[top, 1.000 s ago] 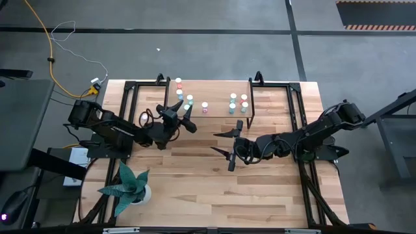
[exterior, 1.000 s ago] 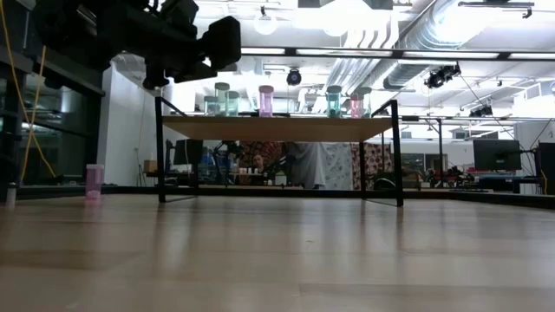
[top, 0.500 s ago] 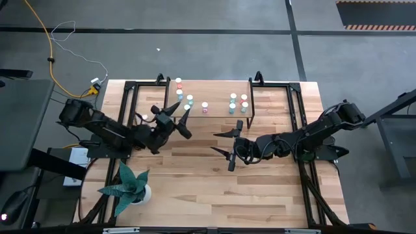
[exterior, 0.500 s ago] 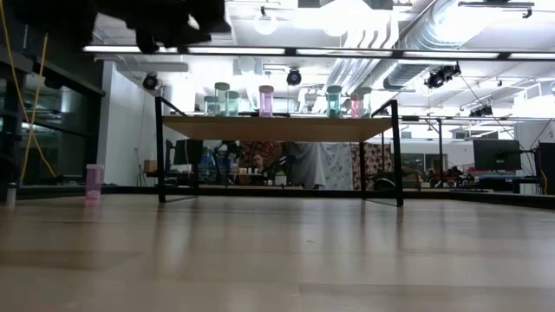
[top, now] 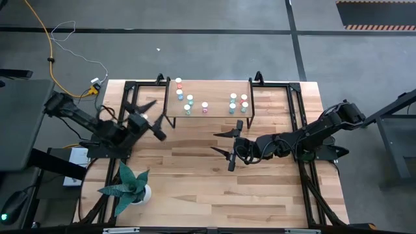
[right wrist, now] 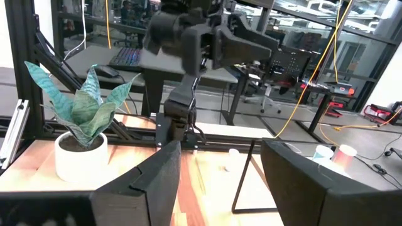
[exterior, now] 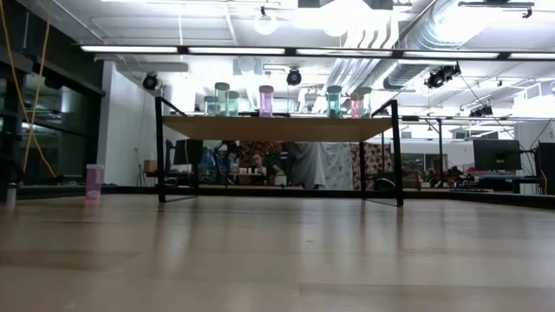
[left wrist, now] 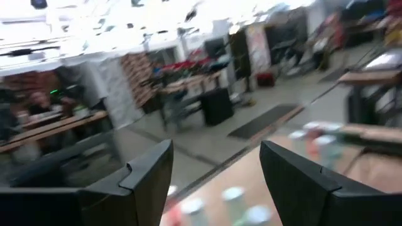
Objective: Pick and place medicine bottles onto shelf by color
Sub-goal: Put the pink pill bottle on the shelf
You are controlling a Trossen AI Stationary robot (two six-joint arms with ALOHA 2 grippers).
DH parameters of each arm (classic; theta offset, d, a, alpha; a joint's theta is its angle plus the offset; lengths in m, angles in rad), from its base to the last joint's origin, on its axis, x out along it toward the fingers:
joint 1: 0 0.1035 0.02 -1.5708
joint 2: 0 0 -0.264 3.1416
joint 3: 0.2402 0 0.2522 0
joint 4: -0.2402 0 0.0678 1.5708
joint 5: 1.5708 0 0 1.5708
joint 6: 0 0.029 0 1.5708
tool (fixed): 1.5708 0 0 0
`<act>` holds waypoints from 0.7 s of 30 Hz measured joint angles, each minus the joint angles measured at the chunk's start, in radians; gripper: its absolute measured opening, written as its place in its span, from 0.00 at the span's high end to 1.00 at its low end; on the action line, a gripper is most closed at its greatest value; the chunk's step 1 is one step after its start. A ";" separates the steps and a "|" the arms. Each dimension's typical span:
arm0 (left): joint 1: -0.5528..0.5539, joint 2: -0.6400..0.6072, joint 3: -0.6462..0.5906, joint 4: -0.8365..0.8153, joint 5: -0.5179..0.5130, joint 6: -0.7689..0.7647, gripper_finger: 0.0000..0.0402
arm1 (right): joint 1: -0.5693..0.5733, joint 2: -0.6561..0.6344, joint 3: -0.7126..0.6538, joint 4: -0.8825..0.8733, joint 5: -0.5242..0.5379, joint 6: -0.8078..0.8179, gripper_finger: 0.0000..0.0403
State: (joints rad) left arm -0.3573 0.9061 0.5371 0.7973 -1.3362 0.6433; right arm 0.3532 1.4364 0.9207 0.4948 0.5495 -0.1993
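The shelf (top: 209,116) stands at the table's far middle on thin black legs. Several bottles with white caps stand on its top: teal (top: 188,110), pink (top: 205,106) and red-orange (top: 244,99); the low view shows them in a row on the shelf top (exterior: 277,128). One pink bottle (exterior: 94,183) stands on the table. My left gripper (top: 158,119) is open, left of the shelf, holding nothing. My right gripper (top: 214,142) is open near the table's middle, nearer than the shelf, and empty. In the left wrist view the bottles (left wrist: 233,195) are blurred.
A white pot with a green plant (top: 130,184) stands at the table's near left corner, also seen from the right wrist as the plant (right wrist: 81,119). Black frame rails (top: 302,130) run along the table's sides. Bare wood lies in front of the shelf.
My left gripper has drawn back from the shelf's left part toward the table's left edge, staying open and empty, and has gone out of the low view. The bottles and my right arm have kept still.
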 joint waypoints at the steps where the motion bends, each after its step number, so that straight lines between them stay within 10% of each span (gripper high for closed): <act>1: -0.003 -0.033 0.013 -0.071 -0.028 -0.002 0.43 | 0.000 0.000 0.000 0.000 0.000 0.000 0.47; 9: -0.033 -0.185 0.203 -0.649 -0.015 -0.223 0.43 | -0.008 0.000 0.000 0.001 0.000 0.013 0.47; 15: 0.078 -0.183 0.388 -1.274 0.472 -0.720 0.43 | -0.040 0.000 0.000 -0.018 -0.001 0.073 0.47; 21: 0.266 -0.134 0.491 -1.639 0.620 -0.875 0.43 | -0.056 0.000 0.000 -0.043 -0.004 0.090 0.47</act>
State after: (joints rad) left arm -0.0917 0.7721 1.0280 -0.8420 -0.7166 -0.2315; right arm 0.2970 1.4364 0.9207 0.4515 0.5457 -0.1089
